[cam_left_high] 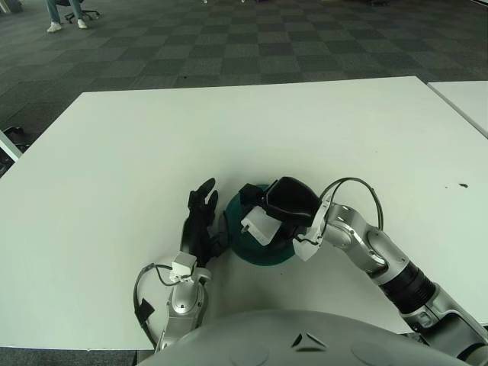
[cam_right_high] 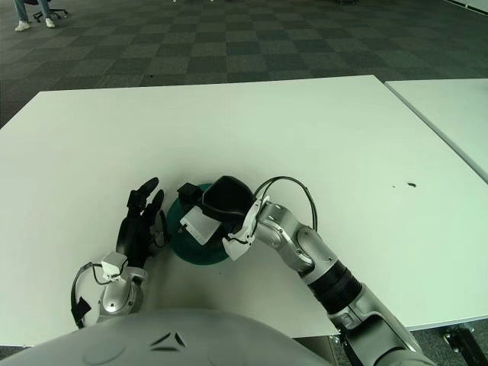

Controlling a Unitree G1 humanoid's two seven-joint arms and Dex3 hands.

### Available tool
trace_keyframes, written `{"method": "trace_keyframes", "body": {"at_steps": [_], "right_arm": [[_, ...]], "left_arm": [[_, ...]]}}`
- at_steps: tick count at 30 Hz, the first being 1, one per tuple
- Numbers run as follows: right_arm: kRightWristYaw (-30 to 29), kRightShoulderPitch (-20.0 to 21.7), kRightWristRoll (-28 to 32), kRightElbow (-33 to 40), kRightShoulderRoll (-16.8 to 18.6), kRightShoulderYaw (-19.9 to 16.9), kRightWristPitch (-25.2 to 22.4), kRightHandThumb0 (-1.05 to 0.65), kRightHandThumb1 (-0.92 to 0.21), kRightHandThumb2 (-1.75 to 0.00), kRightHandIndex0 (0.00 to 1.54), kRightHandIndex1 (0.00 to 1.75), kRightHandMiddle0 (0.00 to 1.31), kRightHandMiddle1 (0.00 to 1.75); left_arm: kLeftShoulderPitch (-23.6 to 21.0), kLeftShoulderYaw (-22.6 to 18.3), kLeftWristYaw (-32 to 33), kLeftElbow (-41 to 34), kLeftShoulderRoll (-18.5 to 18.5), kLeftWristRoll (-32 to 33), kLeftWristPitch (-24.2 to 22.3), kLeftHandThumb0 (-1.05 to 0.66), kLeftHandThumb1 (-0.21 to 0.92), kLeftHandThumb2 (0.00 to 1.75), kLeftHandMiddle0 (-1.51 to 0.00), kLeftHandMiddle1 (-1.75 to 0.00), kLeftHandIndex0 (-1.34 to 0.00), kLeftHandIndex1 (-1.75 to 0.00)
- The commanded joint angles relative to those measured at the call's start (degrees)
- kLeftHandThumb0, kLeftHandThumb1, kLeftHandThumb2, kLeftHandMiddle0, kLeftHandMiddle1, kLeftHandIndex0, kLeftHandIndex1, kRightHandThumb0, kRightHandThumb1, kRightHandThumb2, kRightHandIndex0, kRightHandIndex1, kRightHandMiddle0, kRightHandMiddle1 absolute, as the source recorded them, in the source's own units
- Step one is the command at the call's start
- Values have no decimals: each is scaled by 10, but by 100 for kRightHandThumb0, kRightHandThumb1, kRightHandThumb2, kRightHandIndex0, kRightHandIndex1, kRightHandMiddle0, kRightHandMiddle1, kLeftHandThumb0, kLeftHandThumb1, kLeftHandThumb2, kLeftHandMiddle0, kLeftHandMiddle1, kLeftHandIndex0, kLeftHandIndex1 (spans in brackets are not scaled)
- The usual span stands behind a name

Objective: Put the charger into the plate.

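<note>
glossy green plate, matt white table

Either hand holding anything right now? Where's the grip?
Right hand grips the white block charger by its upper end, over the dark green plate. Left hand, open beside the plate, holds nothing.

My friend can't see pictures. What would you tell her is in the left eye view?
The robot's right hand holds a white charger over a green plate on a white table. Its left hand shows just left of the plate, fingers spread.
</note>
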State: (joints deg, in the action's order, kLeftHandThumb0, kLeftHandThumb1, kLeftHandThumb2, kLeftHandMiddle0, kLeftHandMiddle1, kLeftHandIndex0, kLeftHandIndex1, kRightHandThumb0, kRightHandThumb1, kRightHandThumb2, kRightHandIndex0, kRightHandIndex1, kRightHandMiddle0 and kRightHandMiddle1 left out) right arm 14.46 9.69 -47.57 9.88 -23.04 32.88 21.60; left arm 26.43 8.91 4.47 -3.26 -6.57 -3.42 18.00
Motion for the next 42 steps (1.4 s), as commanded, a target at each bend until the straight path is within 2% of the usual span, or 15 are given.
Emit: {"method": "trace_keyframes", "body": {"at_steps": [1,10,17,20,22,25,28,34,37,41,42], "right_arm": [[4,-1,-6,-3,5,-3,-9,-45,-42,-119,106,175,53,175],[12,6,-15,-16,2,7,-3,-44,-44,-116,103,175,52,175],[9,6,-22,-20,3,9,-4,-42,-52,-106,99,175,46,175],[-3,10,-31,-23,1,6,0,-41,-57,-99,92,175,42,175],[-8,12,-30,-27,1,4,4,-39,-68,-84,82,175,35,175],[-12,12,-29,-30,2,1,7,-37,-81,-62,70,175,30,171],[-16,10,-34,-27,1,-1,6,-36,-88,-51,63,175,28,169],[-24,10,-38,-24,-2,-4,8,-36,-92,-48,50,175,24,170],[-24,13,-38,-26,-3,-5,9,-36,-92,-51,42,166,21,173],[-22,19,-35,-30,-2,-8,10,-36,-92,-52,36,163,19,174],[-22,18,-33,-30,-1,-9,9,-46,-92,-57,33,159,16,153]], "left_arm": [[2,-3,0,16,6,-2,-22,-91,92,97,-37,-1,0,-75],[1,-4,5,19,2,-5,-21,-87,92,94,-39,-2,0,-79],[-2,-5,11,24,1,-8,-17,-87,92,94,-41,-2,0,-82],[-3,-6,15,28,0,-11,-14,-87,92,95,-41,-2,0,-83],[-3,-6,18,30,0,-15,-16,-87,92,97,-39,-1,0,-83],[-4,-5,19,31,1,-17,-18,-87,92,98,-37,0,0,-82],[-6,-6,18,35,2,-17,-15,-88,92,99,-37,0,0,-81],[-8,-7,20,37,2,-19,-18,-91,92,100,-34,0,0,-76],[-8,-7,25,38,1,-23,-19,-92,92,100,-33,0,0,-75],[-8,-7,30,40,2,-29,-9,-93,92,100,-35,-1,0,-74],[-8,-6,30,41,2,-30,-7,-93,92,99,-36,-2,0,-75]]}}
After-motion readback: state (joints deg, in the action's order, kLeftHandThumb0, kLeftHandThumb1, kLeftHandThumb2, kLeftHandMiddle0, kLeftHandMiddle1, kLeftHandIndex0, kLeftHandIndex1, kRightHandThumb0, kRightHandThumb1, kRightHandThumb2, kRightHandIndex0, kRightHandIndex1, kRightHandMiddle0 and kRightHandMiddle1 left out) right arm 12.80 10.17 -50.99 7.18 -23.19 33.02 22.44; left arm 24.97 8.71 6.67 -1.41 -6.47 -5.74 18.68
